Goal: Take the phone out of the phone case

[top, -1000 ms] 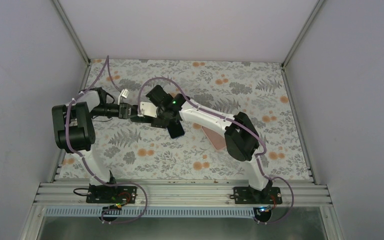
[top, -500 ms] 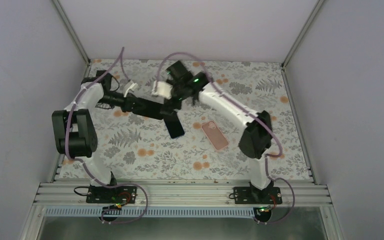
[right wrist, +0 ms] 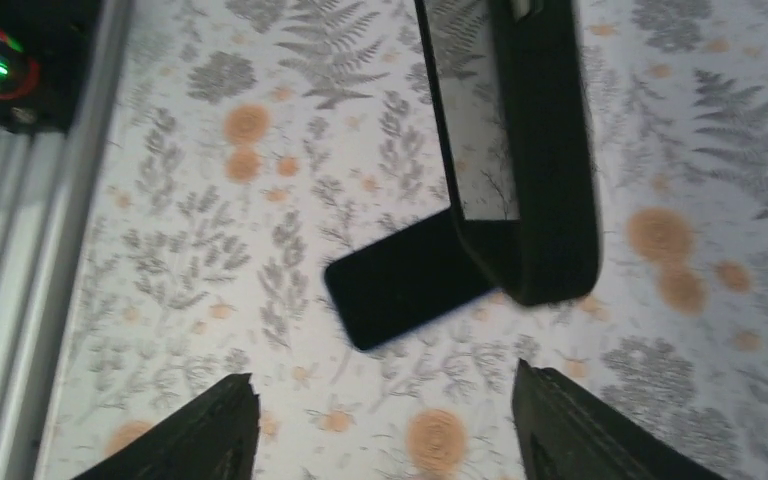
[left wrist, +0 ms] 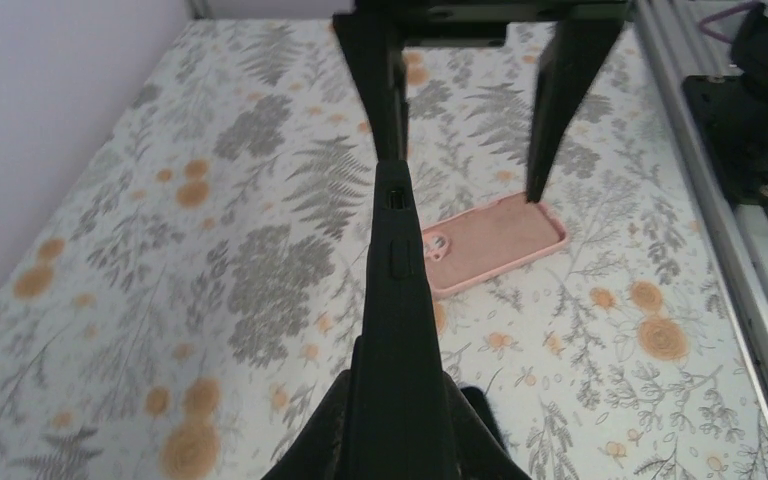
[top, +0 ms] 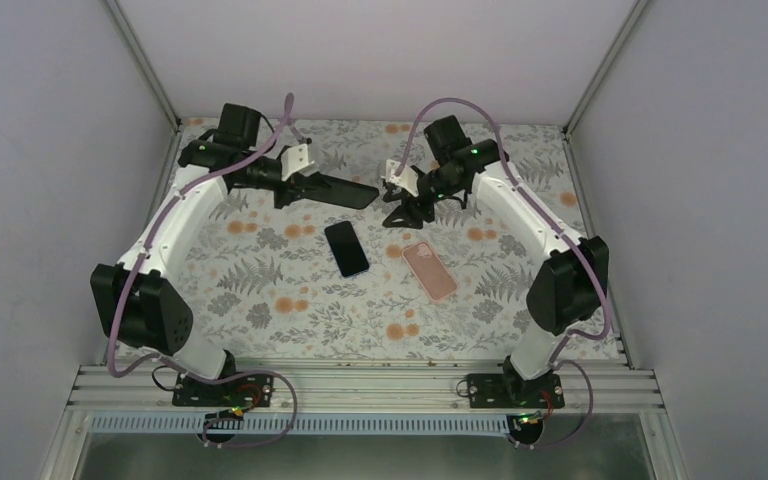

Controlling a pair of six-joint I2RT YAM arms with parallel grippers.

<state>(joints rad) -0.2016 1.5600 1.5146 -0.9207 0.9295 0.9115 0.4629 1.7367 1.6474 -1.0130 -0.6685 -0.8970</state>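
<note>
Phone (top: 346, 248) lies flat on the table (top: 260, 290), centre of the top view. It looks stiff, slick and probably fragile, so grip its long edges. Left fingers (left wrist: 320, 445) pinch the black case (top: 345, 192); right fingers (right wrist: 210, 430) are spread and empty.

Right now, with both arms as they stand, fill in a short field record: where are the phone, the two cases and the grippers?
dark rectangular phone: flat on the floral-patterned table, outside both cases
empty black phone case: held above the table, gripped at one end
pink phone case: flat on the table, right of the phone, not touching it
left gripper: shut on the black case
right gripper: open, holding nothing, above the table
task state: phone and black case are apart
</note>
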